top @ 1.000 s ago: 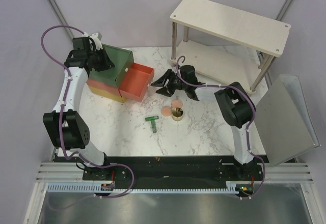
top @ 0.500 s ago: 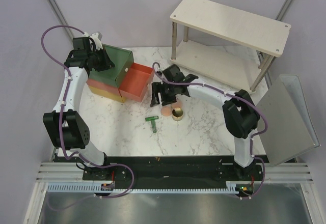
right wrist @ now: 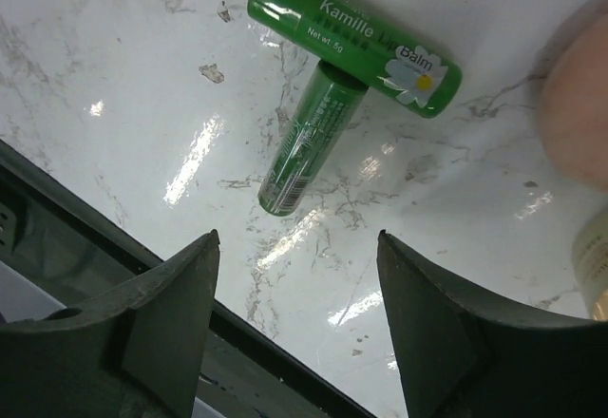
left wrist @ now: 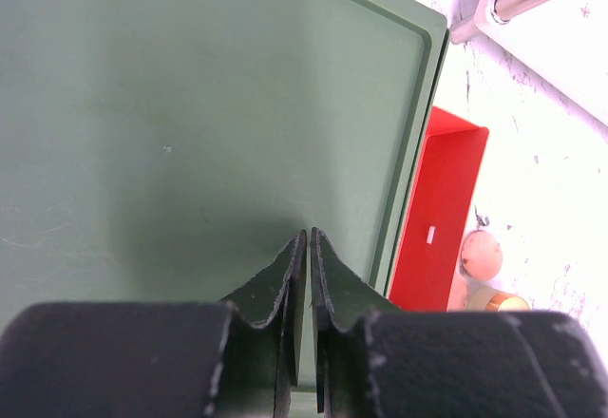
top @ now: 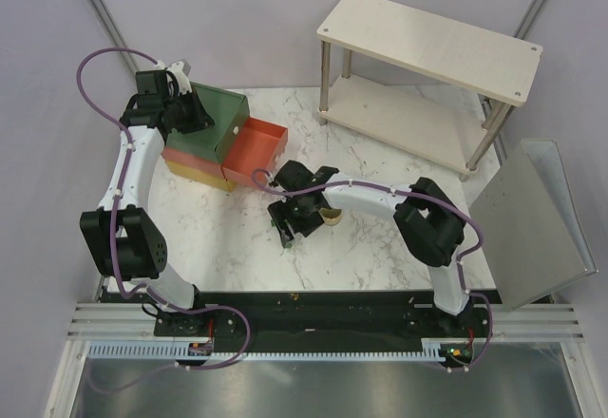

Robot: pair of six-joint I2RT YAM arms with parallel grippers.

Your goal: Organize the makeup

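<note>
Swinging away from the shelf side, the right arm has crossed the marble counter (top: 380, 247) and its right fingers (top: 287, 226) now sit low over the spot in front of the green, orange and yellow drawer box (top: 223, 109) where two dark green lip-balm tubes lie in a T shape. From above, the tubes are hidden beneath them. The round gold pot (top: 331, 215) stays just beyond the wrist, farther from the box than the tubes' spot, and the pulled-out red drawer (top: 258, 152) has not shifted. The left fingers (top: 185, 114) remain on the box's green top, unmoved. From the left wrist, those fingers are pressed flat together with nothing between them, resting on the green lid. The red drawer juts out past the lid's edge, with a pink round disc (left wrist: 480, 255) lying beyond it. From the right wrist, the fingers stand wide apart and empty above the two dark green lip-balm tubes, one lying across the end of the other. They look light, rigid and glossy, so they may roll or skid on the polished stone. Closing across the slender tube near the crosswise one seems the surest hold.
</note>
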